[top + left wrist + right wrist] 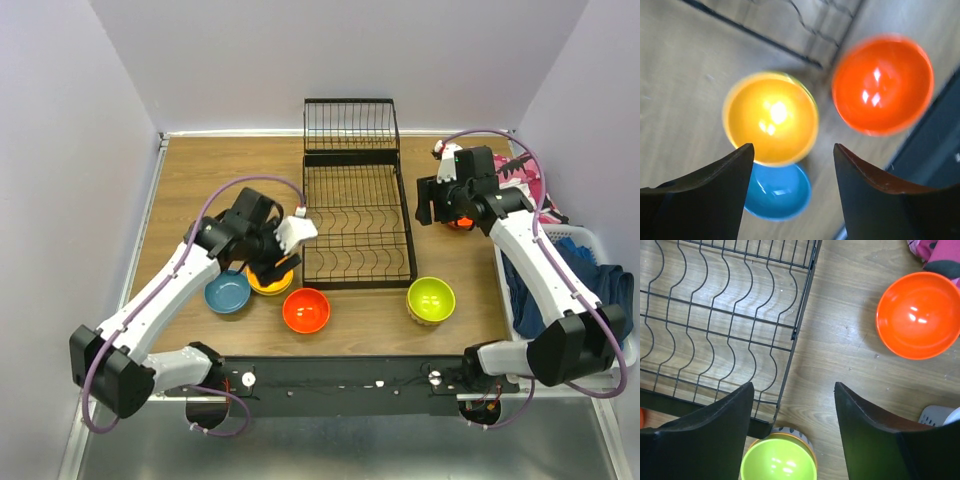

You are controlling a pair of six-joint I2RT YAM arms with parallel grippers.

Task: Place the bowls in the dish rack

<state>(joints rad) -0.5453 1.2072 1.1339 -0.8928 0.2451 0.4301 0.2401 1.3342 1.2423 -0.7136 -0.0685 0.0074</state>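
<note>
The black wire dish rack (356, 215) stands mid-table with no bowls in it. A yellow-orange bowl (771, 117), a blue bowl (779, 192) and a red-orange bowl (883, 84) sit close together by the rack's near left corner. My left gripper (792, 150) hovers open and empty above them, over the yellow bowl (272, 283). My right gripper (792, 387) is open and empty above bare wood right of the rack (715, 315). A second orange bowl (917, 315) lies to its right. A lime green bowl (778, 460) sits near the rack's near right corner.
A white laundry basket (600, 262) of blue clothes stands at the right edge. Pink cloth (935, 252) lies behind the orange bowl. Grey walls close off the table on three sides. In the top view the blue bowl (228, 292), red-orange bowl (306, 310) and lime bowl (431, 299) line the front.
</note>
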